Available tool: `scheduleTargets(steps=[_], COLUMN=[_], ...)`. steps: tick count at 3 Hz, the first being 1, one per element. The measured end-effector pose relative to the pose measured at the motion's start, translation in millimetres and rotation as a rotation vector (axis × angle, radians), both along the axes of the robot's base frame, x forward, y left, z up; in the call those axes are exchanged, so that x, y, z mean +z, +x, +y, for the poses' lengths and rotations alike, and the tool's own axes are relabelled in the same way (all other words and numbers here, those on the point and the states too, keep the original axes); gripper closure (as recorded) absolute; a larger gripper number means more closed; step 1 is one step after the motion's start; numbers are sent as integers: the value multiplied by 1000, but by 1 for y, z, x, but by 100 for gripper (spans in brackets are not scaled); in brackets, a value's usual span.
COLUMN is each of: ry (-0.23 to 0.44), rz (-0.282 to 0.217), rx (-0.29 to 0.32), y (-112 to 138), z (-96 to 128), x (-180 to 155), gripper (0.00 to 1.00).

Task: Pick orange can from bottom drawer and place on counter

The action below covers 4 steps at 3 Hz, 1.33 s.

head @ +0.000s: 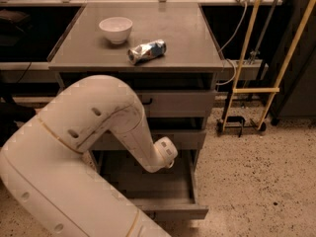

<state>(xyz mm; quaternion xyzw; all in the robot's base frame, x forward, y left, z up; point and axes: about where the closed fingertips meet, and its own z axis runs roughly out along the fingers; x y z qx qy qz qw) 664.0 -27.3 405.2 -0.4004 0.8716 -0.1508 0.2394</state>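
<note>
1. reach seems the step in hand: gripper (168, 160) is low in the open drawer (170, 210), near its middle.
2. it is shut; whether it holds anything, i cannot tell.
3. orange can unseen, perhaps hidden behind the arm (98, 127).
4. next move calls for a sure grip, a lift clear, then the far counter (173, 28).

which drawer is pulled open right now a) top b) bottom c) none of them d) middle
B: the bottom drawer stands pulled out, while the top drawer and middle drawer sit closed. The arm's wrist reaches down over the open drawer, and the gripper is visible at its tip.
</note>
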Motion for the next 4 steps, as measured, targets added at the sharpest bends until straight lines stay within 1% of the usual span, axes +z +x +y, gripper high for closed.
scheduleTargets(steps=[1,2,3,4], ry=[78,149,179,179], rz=[82,118,116,116], rx=[-72,-179,-274,-274], y=[-18,-40,-56,-56], z=[-40,-111,-159,-159], x=[16,60,85,85], gripper=[100,100,100,100])
